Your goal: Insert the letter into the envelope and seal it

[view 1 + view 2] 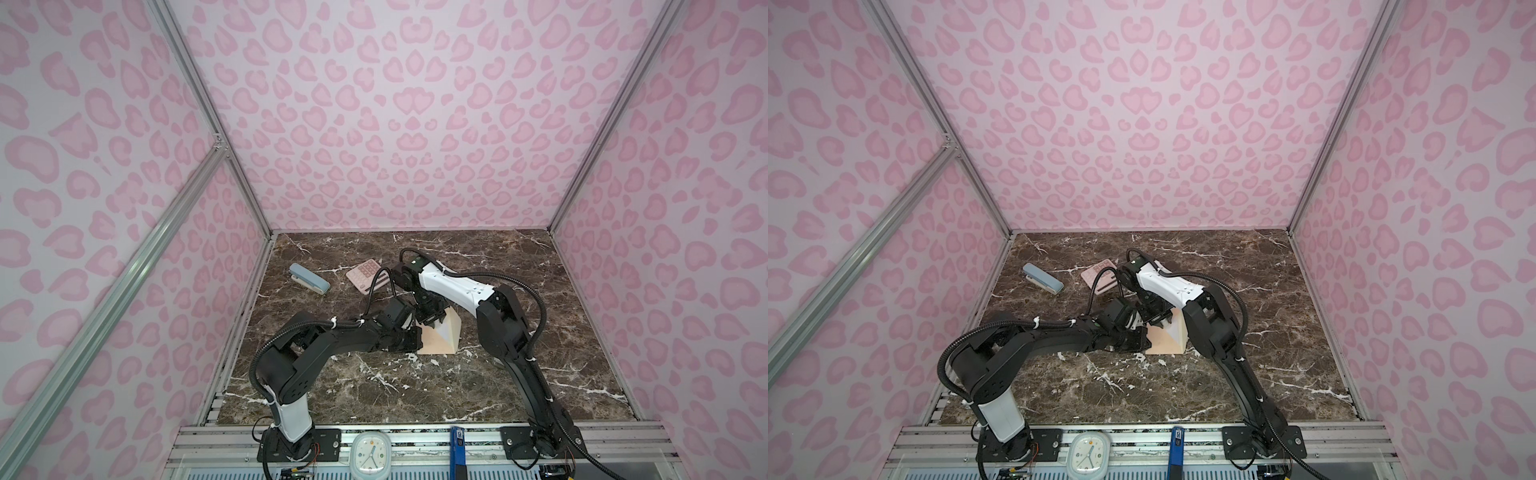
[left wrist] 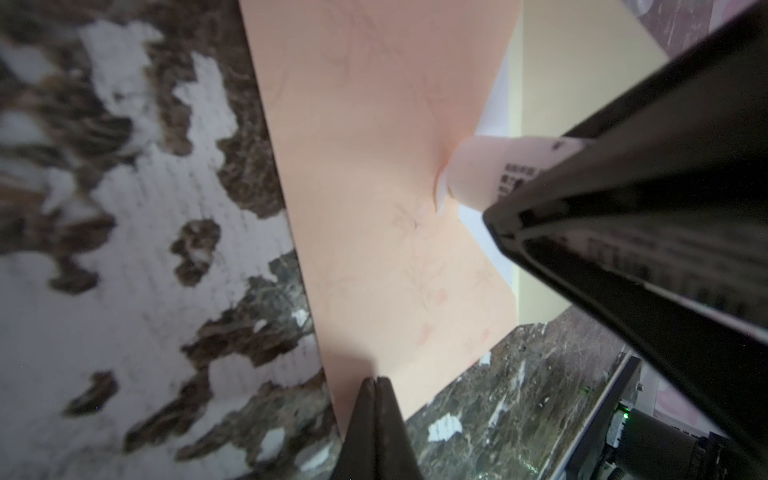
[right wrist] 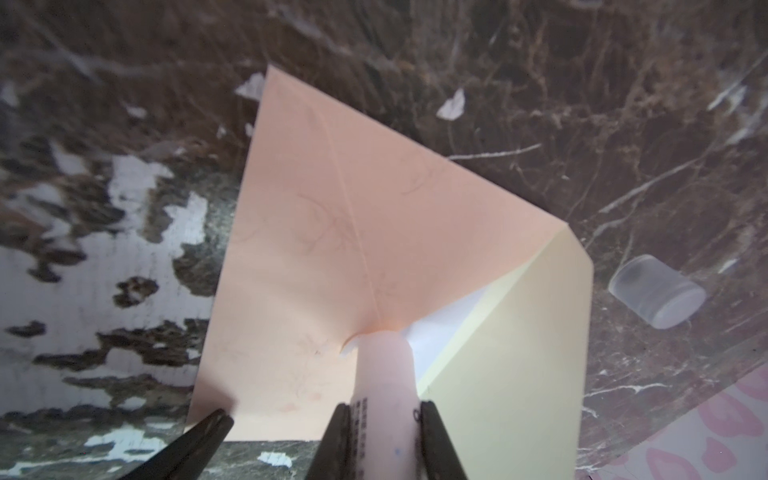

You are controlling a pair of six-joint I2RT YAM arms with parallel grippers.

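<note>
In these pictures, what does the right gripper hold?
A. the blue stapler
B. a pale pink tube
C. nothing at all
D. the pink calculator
B: in the right wrist view the right gripper is closed on a pale pink tube, whose tip touches the envelope.

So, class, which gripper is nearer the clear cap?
Right. The right gripper holds a glue stick over the envelope's middle; the left gripper rests at the edge farther from the cap.
</note>
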